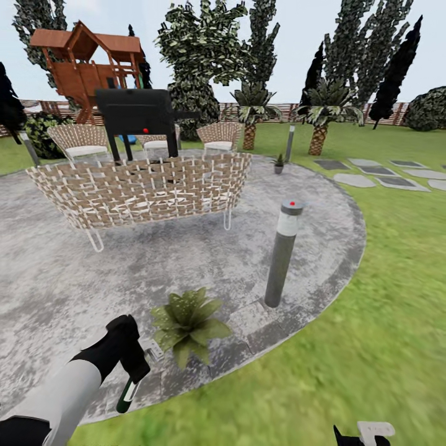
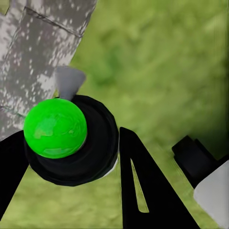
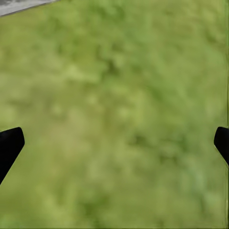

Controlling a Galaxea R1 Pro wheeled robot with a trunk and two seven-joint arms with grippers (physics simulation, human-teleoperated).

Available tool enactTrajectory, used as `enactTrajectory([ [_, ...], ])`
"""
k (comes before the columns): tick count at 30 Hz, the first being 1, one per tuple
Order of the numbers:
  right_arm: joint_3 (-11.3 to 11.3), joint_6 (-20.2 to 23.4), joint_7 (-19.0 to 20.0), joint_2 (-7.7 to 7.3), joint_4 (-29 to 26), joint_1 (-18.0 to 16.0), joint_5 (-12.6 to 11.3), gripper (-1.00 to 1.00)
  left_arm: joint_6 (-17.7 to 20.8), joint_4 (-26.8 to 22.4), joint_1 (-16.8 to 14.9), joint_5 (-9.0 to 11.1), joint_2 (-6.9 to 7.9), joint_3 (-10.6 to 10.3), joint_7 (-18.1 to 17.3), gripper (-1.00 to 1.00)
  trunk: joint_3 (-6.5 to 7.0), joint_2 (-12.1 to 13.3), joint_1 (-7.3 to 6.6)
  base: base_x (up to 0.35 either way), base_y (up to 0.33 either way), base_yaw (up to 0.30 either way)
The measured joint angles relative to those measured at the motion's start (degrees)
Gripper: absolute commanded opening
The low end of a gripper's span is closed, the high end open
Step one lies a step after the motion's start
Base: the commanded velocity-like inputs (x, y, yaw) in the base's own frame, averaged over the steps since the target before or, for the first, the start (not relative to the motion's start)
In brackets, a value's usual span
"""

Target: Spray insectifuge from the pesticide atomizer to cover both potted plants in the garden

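The left tool (image 2: 71, 157) is closed on the pesticide atomizer (image 2: 57, 129), seen end-on with its bright green base facing the camera, above blurred lawn (image 2: 157, 62) and the patio's mottled grey paving (image 2: 38, 47)

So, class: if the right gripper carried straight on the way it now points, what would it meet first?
Most likely the lawn. In the right wrist view the right gripper has its fingertips wide apart with nothing between them, and blurred green grass lies ahead. How far off the grass is cannot be judged.
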Motion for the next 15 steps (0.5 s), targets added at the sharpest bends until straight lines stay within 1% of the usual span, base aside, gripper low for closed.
enactTrajectory([
  [4,0.0,0.0,0.0,0.00,0.1,0.0,0.0,1.00,0.0,0.1,0.0,-0.1,0.08,-0.3,0.0,-1.00,0.00,0.0,0.00,0.081,-0.274,0.263],
  [15,0.0,0.0,0.0,0.00,0.1,0.0,0.0,1.00,0.0,0.3,0.0,-0.1,0.27,-0.3,0.0,-1.00,0.00,0.0,0.00,0.081,-0.274,0.275],
])
